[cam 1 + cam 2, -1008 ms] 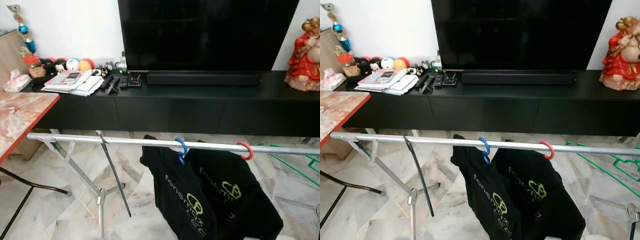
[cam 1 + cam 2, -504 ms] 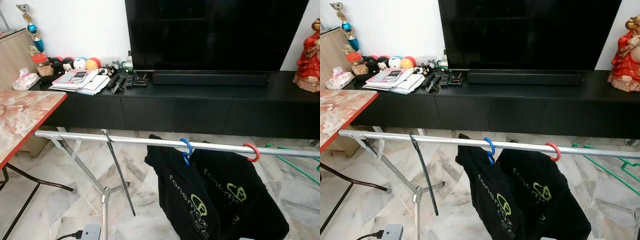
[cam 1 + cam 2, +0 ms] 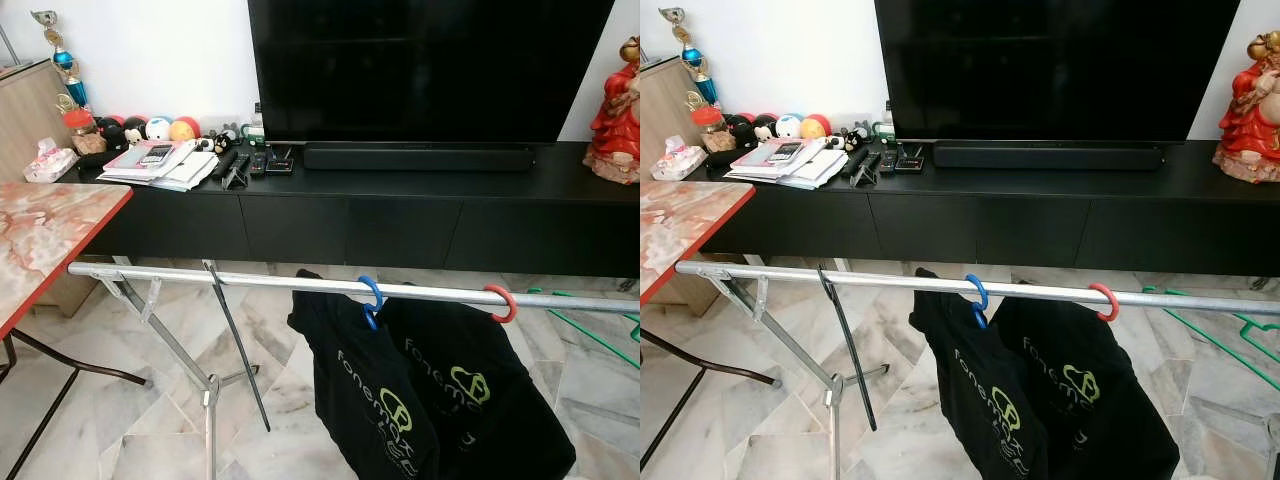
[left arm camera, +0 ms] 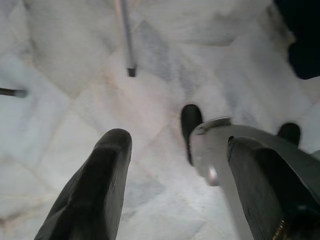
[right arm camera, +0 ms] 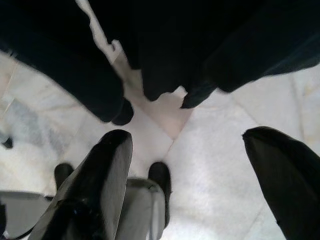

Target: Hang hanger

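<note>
A silver drying rail point(image 3: 250, 282) ran across the foreground on a folding metal stand point(image 3: 175, 345), and two hangers sat hooked over it: a blue hanger point(image 3: 372, 298) and, further toward the robot's right, a red hanger point(image 3: 503, 302), each carrying a black T-shirt point(image 3: 365, 385) with green-and-white print; the two shirts overlapped. More green hangers point(image 3: 590, 330) lay on the marble floor point(image 3: 110, 430) at the right edge. Behind the rail stood a long black TV cabinet point(image 3: 400, 215) bearing a television point(image 3: 430, 65), a soundbar point(image 3: 418, 157), a stack of papers point(image 3: 150, 165), small round toys point(image 3: 150, 128), a tissue pack point(image 3: 48, 160) and a red figurine point(image 3: 615, 100). A marble-patterned desk point(image 3: 45, 235) with a red edge stood at the left. A clear jar with a red lid on the cabinet held brown snacks. The left end effector point(image 4: 175, 185) hung over bare floor with its fingers point(image 4: 95, 190) spread wide and nothing between them; the right end effector point(image 5: 200, 185) was likewise wide open and empty, pointing at the floor below the shirt hems. Compared with half a second earlier, the small grey part of the robot's own left arm with a cable had left the picture, which had shifted only slightly; the hangers kept their places on the rail.
</note>
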Controlling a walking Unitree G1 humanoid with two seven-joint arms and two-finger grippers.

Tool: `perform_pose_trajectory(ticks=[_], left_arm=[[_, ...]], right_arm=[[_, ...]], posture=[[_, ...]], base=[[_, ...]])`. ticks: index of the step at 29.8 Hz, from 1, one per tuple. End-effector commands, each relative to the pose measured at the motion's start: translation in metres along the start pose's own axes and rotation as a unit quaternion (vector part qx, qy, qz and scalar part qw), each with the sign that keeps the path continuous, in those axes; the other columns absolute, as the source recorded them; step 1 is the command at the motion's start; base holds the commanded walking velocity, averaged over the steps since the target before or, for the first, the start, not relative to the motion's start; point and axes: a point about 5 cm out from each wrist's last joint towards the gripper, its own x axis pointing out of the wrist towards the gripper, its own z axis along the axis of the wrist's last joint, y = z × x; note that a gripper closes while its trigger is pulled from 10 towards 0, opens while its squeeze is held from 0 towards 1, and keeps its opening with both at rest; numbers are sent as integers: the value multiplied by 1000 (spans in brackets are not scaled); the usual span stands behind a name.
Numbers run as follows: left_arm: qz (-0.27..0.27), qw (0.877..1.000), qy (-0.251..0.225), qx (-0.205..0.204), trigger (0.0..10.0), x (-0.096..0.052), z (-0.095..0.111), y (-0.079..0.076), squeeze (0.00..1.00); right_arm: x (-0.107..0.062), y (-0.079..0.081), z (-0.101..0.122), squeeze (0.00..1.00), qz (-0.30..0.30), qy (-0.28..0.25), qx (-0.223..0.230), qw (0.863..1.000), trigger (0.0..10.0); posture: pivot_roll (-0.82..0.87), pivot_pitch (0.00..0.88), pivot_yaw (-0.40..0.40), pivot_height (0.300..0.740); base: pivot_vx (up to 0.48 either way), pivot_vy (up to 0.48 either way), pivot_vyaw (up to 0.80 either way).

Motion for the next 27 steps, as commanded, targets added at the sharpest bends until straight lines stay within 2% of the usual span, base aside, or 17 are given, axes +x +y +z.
perform_pose_trajectory(ticks=[1, 5, 10, 13, 15, 16, 17, 19, 20, 21, 22, 24, 27], left_arm=[[1, 1000, 5, 6, 10000, -1, -4, 4, 0], [5, 1000, -1, 4, 10000, -2, -4, 6, 0], [-1, 1000, -5, 3, 10000, 0, -5, -5, 0], [-2, 1000, -5, 2, 10000, 0, -5, -6, 0], [-1, 1000, -5, 1, 10000, 0, -5, -5, 0], [-1, 1000, -5, 1, 10000, 0, -5, -5, 0], [1, 1000, -5, -1, 10000, -1, -6, -4, 0], [6, 1000, -4, -5, 10000, -1, -6, -2, 0], [7, 1000, -4, -6, 10000, -1, -6, -1, 0], [12, 1000, -4, -14, 10000, -1, -7, 0, 0], [12, 1000, -4, -14, 10000, -1, -7, 0, 0], [13, 1000, -6, -13, 10000, -1, -6, 2, 0], [13, 1000, -10, -14, 10000, -1, -4, 3, 0]], right_arm=[[0, -3, 3, 0, -2, -13, 3, 1000, 10000], [-1, -10, 15, 0, 1, -55, 31, 998, 10000], [-1, -3, 25, 0, 1, -108, 62, 992, 10000], [-6, -7, 43, 0, 17, -192, 62, 979, 10000], [-9, -8, 51, 0, 24, -229, 59, 971, 10000], [-9, -8, 51, 0, 24, -229, 59, 971, 10000], [-12, -8, 57, 0, 28, -256, 55, 965, 10000], [-29, -7, 77, 0, 31, -338, 23, 941, 10000], [-34, -6, 82, 0, 32, -357, 15, 933, 10000], [-45, 4, 91, 0, 40, -389, 13, 920, 10000], [-45, 4, 91, 0, 40, -389, 13, 920, 10000], [-56, 19, 100, 0, 59, -420, -1, 906, 10000], [-61, 24, 109, 0, 69, -436, 3, 898, 10000]], posture=[[17, 0, 37, 740], [4, 0, 41, 740], [-3, 0, 41, 740], [-3, 0, 35, 740], [-5, 0, 33, 740], [-5, 0, 33, 740], [-11, 0, 31, 740], [-17, 0, 32, 740], [-17, 0, 32, 740], [-30, 0, 36, 740], [-30, 0, 36, 740], [-27, 0, 35, 740], [-24, 0, 34, 740]], base=[[0, 0, 0], [0, 0, 0], [0, 0, 0], [0, 0, 0], [0, 0, 0], [0, 0, 0], [0, 0, 0], [0, 0, 0], [0, 0, 0], [0, 0, 0], [0, 0, 0], [0, 0, 0], [0, 0, 0]])
